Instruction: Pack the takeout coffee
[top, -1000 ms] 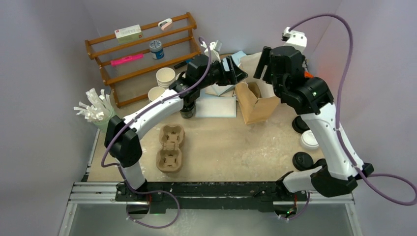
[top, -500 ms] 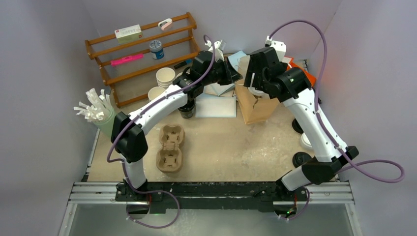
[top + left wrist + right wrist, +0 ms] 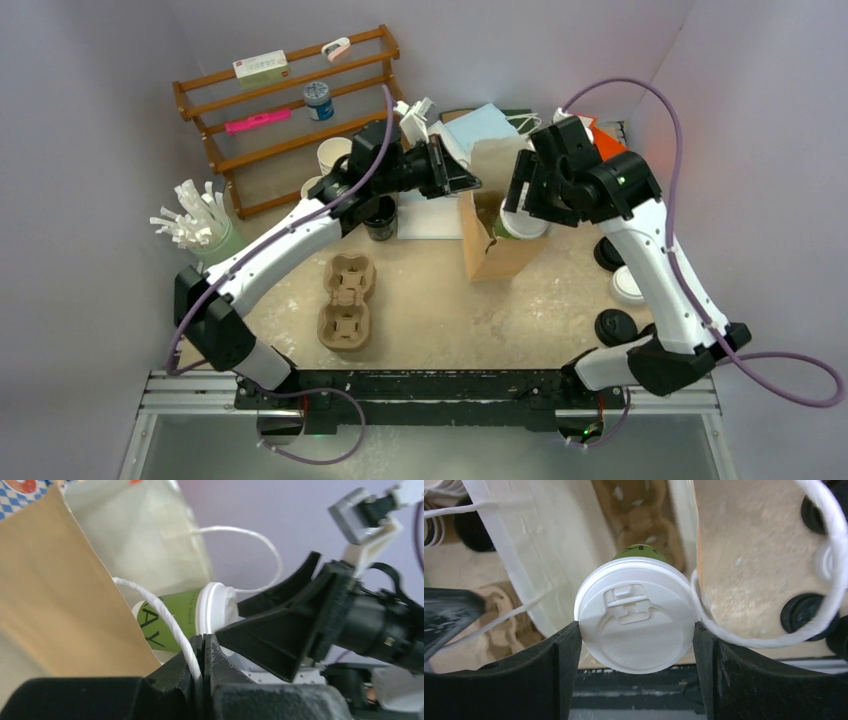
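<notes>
The green-sleeved paper coffee cup (image 3: 636,615), capped with a white plastic lid, hangs tilted at the open mouth of the brown paper bag (image 3: 490,255). Its base is hidden behind the bag wall (only "AY" of its print shows). The right gripper (image 3: 636,635) clamps the lid between its 2 black fingers. The left gripper (image 3: 203,652) is pinched together on the bag's white string handle (image 3: 165,615). A moulded brown pulp tray (image 3: 346,300) lies well apart.

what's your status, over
Left gripper shut on handle string. Right gripper holds lidded green cup at paper bag mouth. Possible snag: other handle string beside the cup.
</notes>
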Controlling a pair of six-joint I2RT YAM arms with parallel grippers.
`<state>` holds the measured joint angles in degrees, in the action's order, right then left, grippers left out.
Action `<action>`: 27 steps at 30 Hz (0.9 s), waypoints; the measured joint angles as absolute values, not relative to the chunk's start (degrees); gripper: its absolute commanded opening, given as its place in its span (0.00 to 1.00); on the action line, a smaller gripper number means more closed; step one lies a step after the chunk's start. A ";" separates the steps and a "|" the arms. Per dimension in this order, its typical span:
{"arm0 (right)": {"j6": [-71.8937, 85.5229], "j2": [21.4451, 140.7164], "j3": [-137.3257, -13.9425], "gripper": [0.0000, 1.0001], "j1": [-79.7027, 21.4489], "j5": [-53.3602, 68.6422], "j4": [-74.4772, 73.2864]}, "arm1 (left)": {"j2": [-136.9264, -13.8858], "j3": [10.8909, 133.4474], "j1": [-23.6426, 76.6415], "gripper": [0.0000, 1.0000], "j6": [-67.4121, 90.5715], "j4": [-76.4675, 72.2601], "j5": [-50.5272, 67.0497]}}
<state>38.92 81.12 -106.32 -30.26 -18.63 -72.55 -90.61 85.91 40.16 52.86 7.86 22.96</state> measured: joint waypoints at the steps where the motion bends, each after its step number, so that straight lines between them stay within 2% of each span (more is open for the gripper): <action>1: 39.33 80.16 -105.56 0.39 -30.26 -17.50 -72.95 | -89.14 85.01 40.16 0.00 53.47 7.88 23.49; 5: 40.05 77.82 -104.22 0.39 -30.28 -14.09 -74.35 | -84.51 82.65 40.16 0.00 57.28 7.35 26.41; 10: 37.91 80.03 -104.86 0.40 -30.30 -13.43 -73.54 | -82.26 78.96 40.56 0.12 59.96 7.46 28.38; 12: 36.84 80.86 -104.71 0.40 -30.30 -12.03 -72.23 | -81.84 77.78 40.60 0.14 60.03 9.06 28.40; 20: 33.41 80.55 -100.97 0.40 -30.30 -2.70 -65.65 | -79.09 77.54 40.60 0.02 59.27 12.19 28.29; 27: 31.83 80.60 -100.88 0.38 -30.35 -4.40 -66.92 | -85.56 84.23 41.78 0.00 61.73 6.24 29.34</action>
<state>31.83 80.60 -100.88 -30.35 -4.40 -66.92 -85.56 84.23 41.78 61.73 6.24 29.34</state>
